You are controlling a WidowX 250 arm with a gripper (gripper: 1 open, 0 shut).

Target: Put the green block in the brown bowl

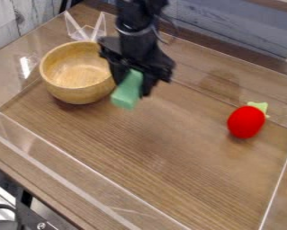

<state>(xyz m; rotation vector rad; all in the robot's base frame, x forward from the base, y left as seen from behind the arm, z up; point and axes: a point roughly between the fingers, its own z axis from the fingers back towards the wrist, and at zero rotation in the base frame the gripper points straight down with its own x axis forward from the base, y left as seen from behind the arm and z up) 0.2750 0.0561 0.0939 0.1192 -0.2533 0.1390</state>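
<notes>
The green block is a mint-green slab hanging in the air just right of the brown bowl, lifted off the table. My gripper is shut on the block's upper end, with the black arm rising above it toward the top of the camera view. The bowl is a round, light wooden one with a thick rim, and its inside holds nothing. The block's lower end hangs beside the bowl's right rim, outside the bowl.
A red fruit-like toy with a green tip lies at the right of the wooden table. Clear plastic walls edge the table at the front and left. A blue-grey wall stands behind.
</notes>
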